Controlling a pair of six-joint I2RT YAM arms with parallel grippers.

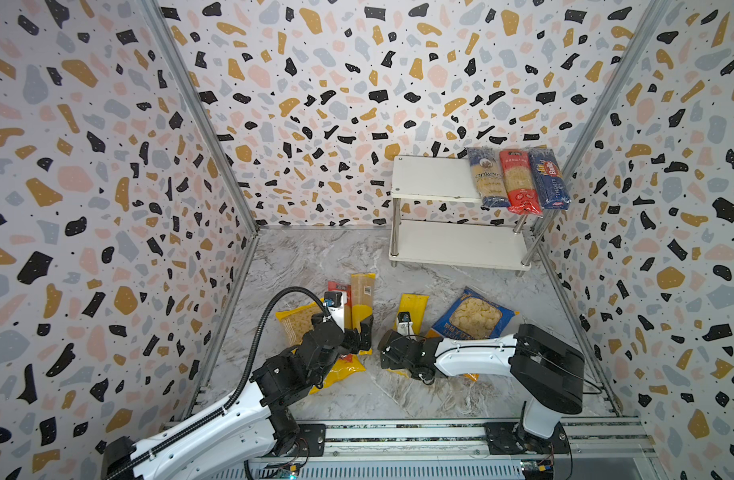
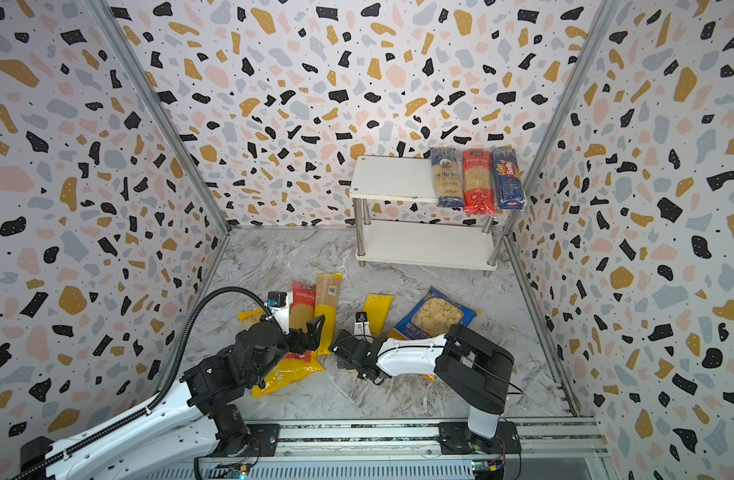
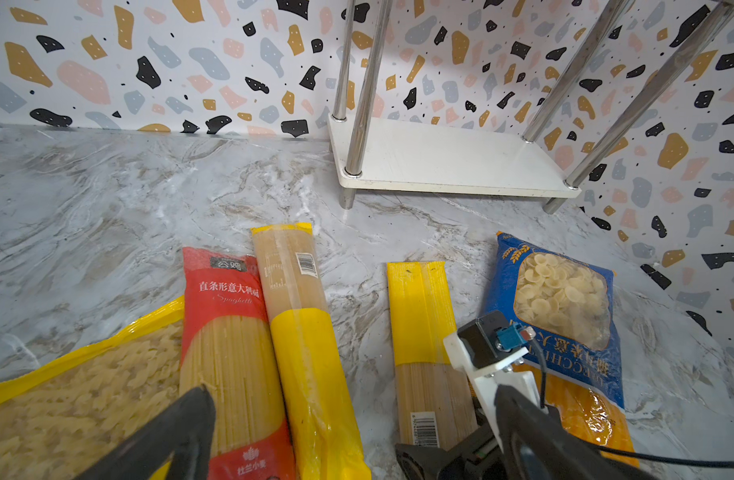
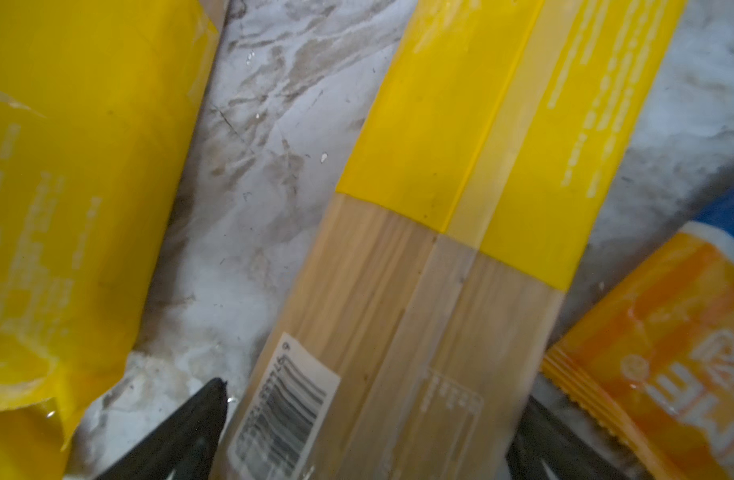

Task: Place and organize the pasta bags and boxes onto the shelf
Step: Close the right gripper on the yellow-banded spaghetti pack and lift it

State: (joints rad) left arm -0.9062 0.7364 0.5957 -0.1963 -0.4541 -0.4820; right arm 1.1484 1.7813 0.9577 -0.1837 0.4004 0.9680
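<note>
Both top views: the shelf (image 1: 431, 176) (image 2: 392, 176) stands at the back right by the wall. Its top tier carries 3 packs side by side at the right end: blue-grey pack (image 1: 487, 176), red shelf pack (image 1: 519, 183), Barilla pack (image 1: 549, 178). On the marble table (image 1: 315, 257), nearer the arms, lie the wide yellow bag (image 1: 292, 322), partly under the left arm, then the red table pack (image 1: 338, 286) & yellow pack A (image 1: 363, 291) touching lengthwise. Yellow pack B (image 1: 415, 305) lies apart to the right, w/ the blue-orange bag (image 1: 475, 316) beyond it. The left gripper (image 1: 359, 334) is over the near ends of the red table pack & yellow pack A; the right gripper (image 1: 392, 351) is over the near end of yellow pack B. Left wrist: left gripper (image 3: 352, 392) jaws wide apart, fingers (image 3: 182, 432) framing the red table pack (image 3: 228, 332) & yellow pack A (image 3: 303, 332); contact can't tell. Right wrist: right gripper (image 4: 371, 415) spread wide, fingertips (image 4: 203, 411) flanking the clear barcode end of yellow pack B (image 4: 440, 208), not clamped on it. The orange end of the blue-orange bag (image 4: 647, 353) is just beside. Another yellow packet (image 4: 66, 166) is on the other side; which one, can't tell.
</note>
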